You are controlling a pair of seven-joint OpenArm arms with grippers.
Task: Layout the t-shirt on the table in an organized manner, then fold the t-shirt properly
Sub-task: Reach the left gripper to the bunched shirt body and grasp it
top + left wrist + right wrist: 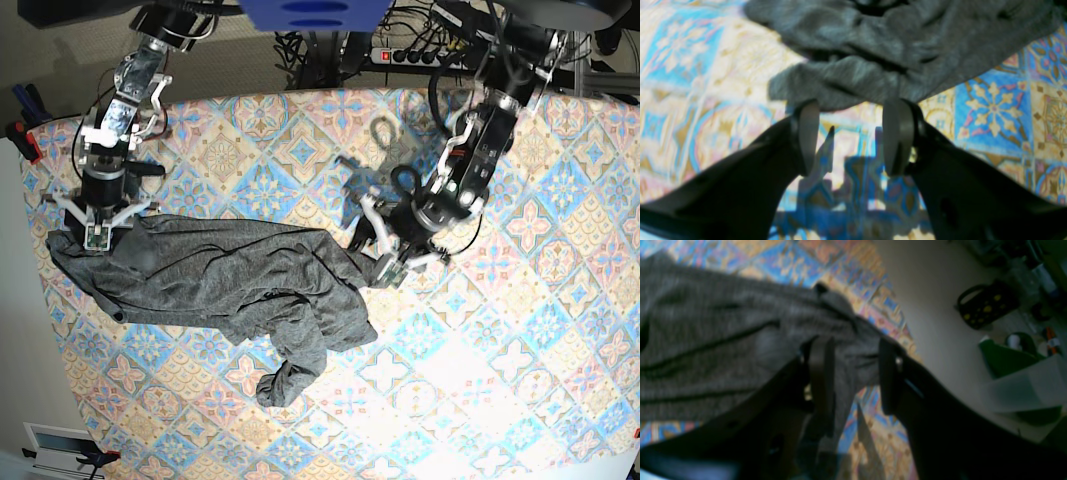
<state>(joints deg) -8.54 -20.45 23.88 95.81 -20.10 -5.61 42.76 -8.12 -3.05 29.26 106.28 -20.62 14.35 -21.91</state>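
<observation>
The pastel-tiled table [520, 330] carries the crumpled grey t-shirt [230, 275].

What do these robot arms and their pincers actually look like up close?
Both arms are black and silver with white brackets and loose black cables. The left gripper has two glossy black fingers faced with flat grey oval pads. The right gripper has matching black fingers.

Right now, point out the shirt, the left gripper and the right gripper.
shirt [220, 270]: base view, middle of the grey cloth.
left gripper [848, 136]: left wrist view, gap between its open fingertips.
right gripper [853, 373]: right wrist view, gap between its fingertips, over cloth.
</observation>
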